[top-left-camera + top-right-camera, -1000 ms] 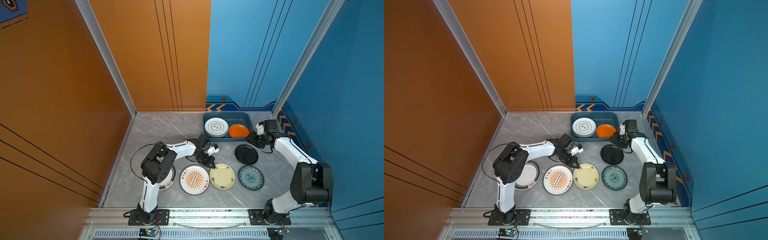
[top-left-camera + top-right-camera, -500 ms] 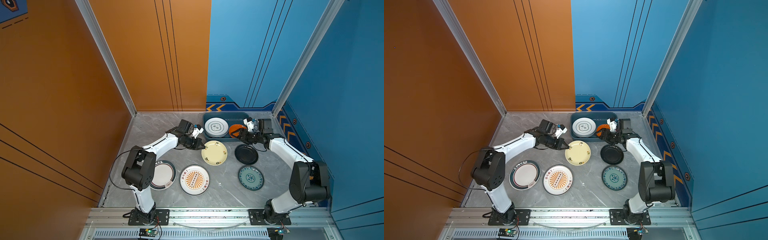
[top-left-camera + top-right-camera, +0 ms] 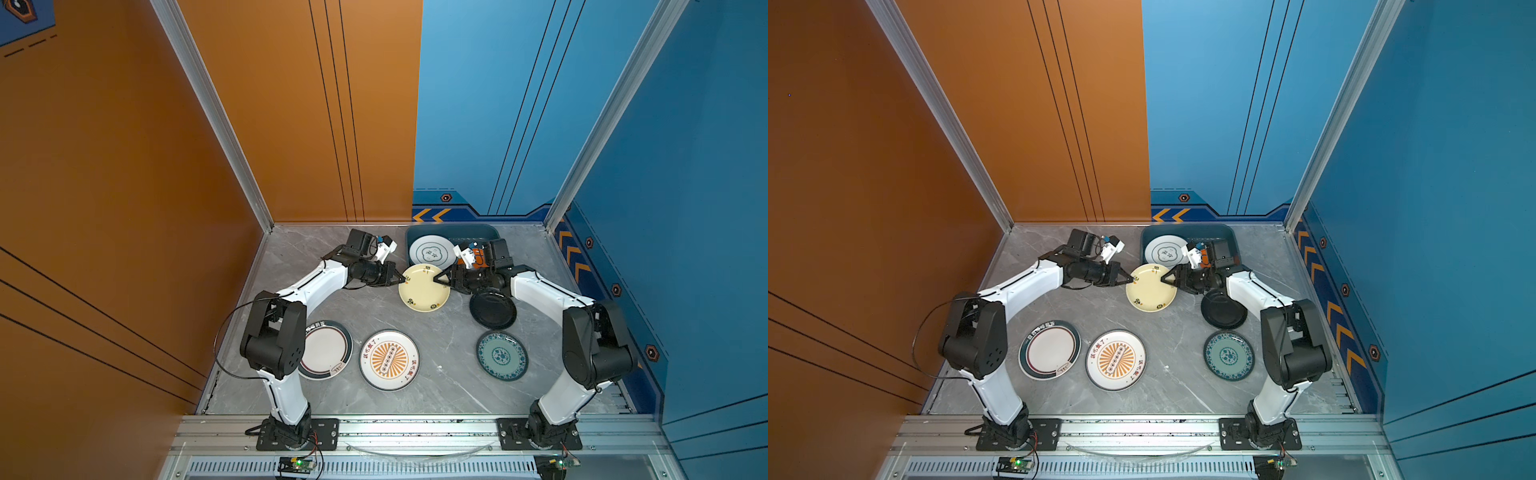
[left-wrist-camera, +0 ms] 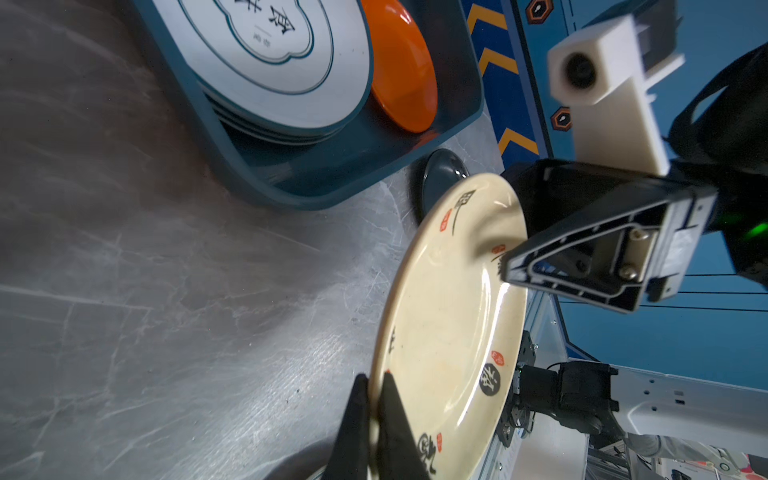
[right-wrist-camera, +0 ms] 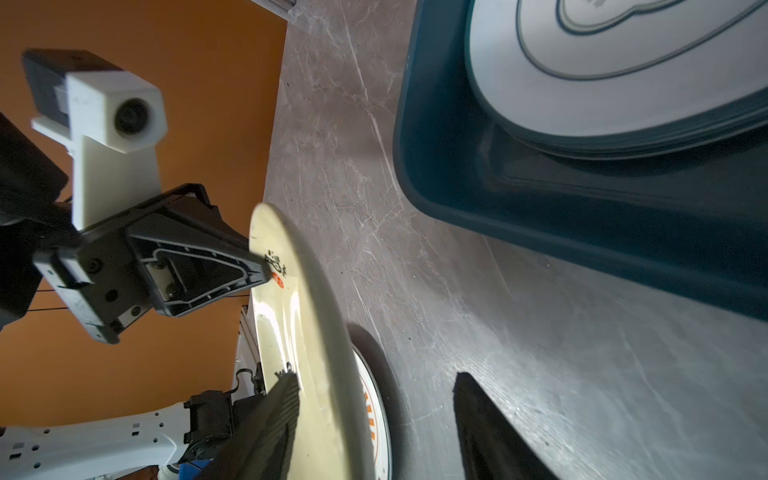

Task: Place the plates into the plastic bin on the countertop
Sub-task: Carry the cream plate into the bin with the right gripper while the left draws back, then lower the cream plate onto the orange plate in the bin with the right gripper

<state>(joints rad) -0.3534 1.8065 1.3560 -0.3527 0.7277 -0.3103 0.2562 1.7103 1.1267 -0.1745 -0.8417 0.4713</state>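
My left gripper (image 3: 401, 279) (image 4: 374, 386) is shut on the left rim of a cream plate (image 3: 424, 289) (image 4: 449, 316), holding it above the countertop (image 3: 449, 332) just in front of the plastic bin (image 3: 453, 230) (image 4: 291, 183). My right gripper (image 3: 436, 278) (image 5: 376, 377) is open, its jaws straddling the opposite rim of the cream plate (image 5: 307, 332). One finger lies over the plate's face and the other stands well apart beneath. In the bin, a white cloud-emblem plate (image 3: 430, 249) tops a stack beside an orange plate (image 4: 405, 70).
Several plates lie on the countertop: a black plate (image 3: 493, 309) under the right arm, a teal patterned one (image 3: 501, 355), a sunburst plate (image 3: 389, 359) and a dark-rimmed white plate (image 3: 326, 349) beside the left arm's base. Aluminium rails edge the front.
The left gripper lifted the cream plate from the front row and carried it back toward the bin. The right gripper swung left from the bin to the plate's far rim.
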